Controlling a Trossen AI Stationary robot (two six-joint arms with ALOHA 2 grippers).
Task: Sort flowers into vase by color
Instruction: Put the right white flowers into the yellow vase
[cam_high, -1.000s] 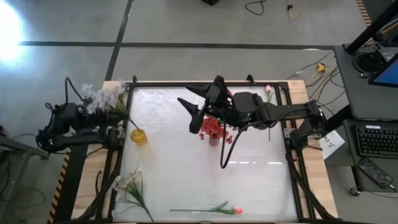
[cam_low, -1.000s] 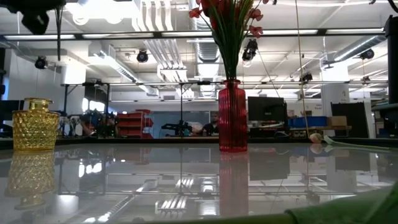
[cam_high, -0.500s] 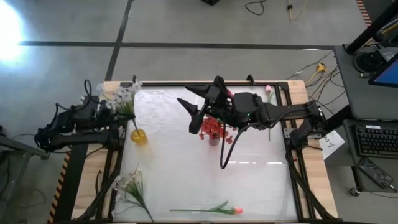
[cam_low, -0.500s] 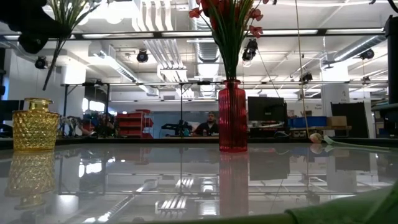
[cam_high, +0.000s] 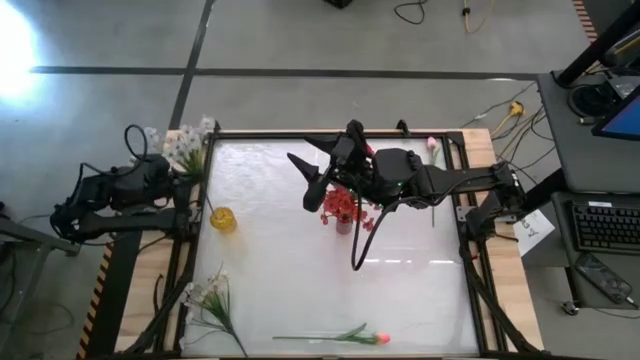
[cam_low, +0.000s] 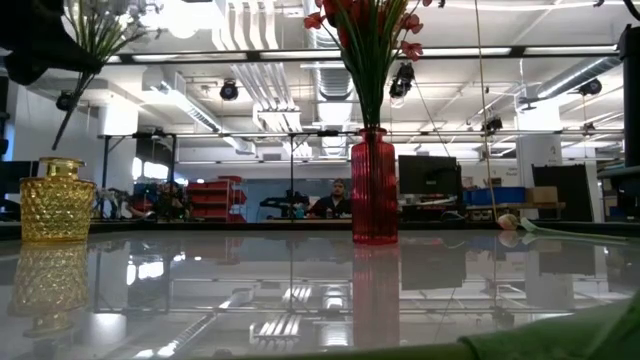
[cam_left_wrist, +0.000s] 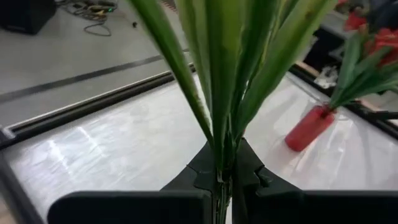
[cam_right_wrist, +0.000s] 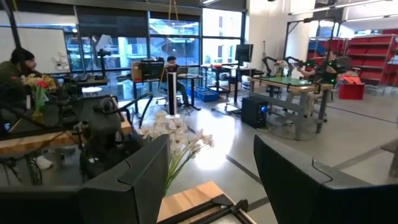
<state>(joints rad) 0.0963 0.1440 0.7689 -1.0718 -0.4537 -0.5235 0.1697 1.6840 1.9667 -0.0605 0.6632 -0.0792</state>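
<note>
My left gripper (cam_high: 178, 172) is shut on a white flower spray (cam_high: 186, 146) at the table's left edge. The spray's green stem (cam_low: 75, 95) slants down, and its lower end (cam_low: 56, 143) hangs just above the yellow vase (cam_low: 57, 200), which also shows in the high view (cam_high: 223, 220). My right gripper (cam_high: 310, 182) is open and empty, up in the air beside the red vase (cam_high: 343, 225) that holds red flowers (cam_high: 342, 205). My left gripper pinches the white spray's bundled green stems (cam_left_wrist: 224, 163) between its two fingers, just below where the leaves fan out. The spray is lifted clear of the table, heads up and tilted, with the thin stem hanging below the fingers.
A second white spray (cam_high: 208, 298) lies at the near left corner. A pink-budded flower (cam_high: 340, 338) lies along the near edge. Another pink bud (cam_high: 432, 144) lies at the far right. The low view shows a person (cam_low: 335, 198) in the room behind.
My left gripper has swung the white spray and tipped it from about upright to slanting. The stem's lower end has come down and toward the yellow vase and now hangs just above its mouth. My right arm has kept still.
</note>
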